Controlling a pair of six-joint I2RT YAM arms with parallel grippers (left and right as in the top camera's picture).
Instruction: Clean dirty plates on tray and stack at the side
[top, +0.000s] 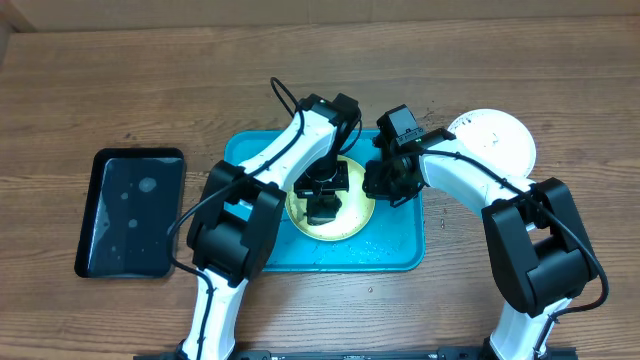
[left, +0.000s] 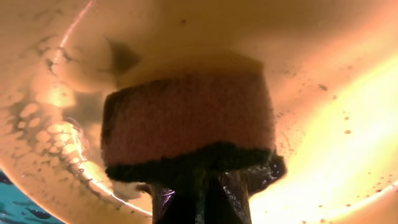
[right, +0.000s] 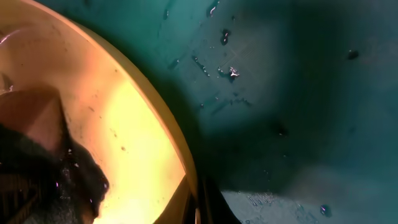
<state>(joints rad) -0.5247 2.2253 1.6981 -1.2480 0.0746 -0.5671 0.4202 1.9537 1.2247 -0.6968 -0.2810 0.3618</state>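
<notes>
Wood tabletop (top: 100, 80); left fingers (left: 180, 199) clamp sponge (left: 186, 118) on plate (top: 355, 222) (yellow-green), right fingers (right: 210, 205) grip rim (right: 168, 130).

tray (top: 400, 250): turquoise-blue, dotted with clear water drops; deep teal where it lies in shade in the right wrist view.
yellow-green plate (top: 355, 225): pale yellow-green from overhead; close up it shows amber-orange, with small dark specks and a wet sheen.
white plate (top: 505, 145): white, with a few faint dotted marks.
sponge (left: 186, 118): dull reddish-brown body, black scouring layer along its lower edge.
black tray (top: 130, 215): glossy black with pale round blotches.
counter (top: 100, 80): mid-brown wood grain in plank stripes.
arms (top: 290, 150): white shells, black joints and cables.
</notes>
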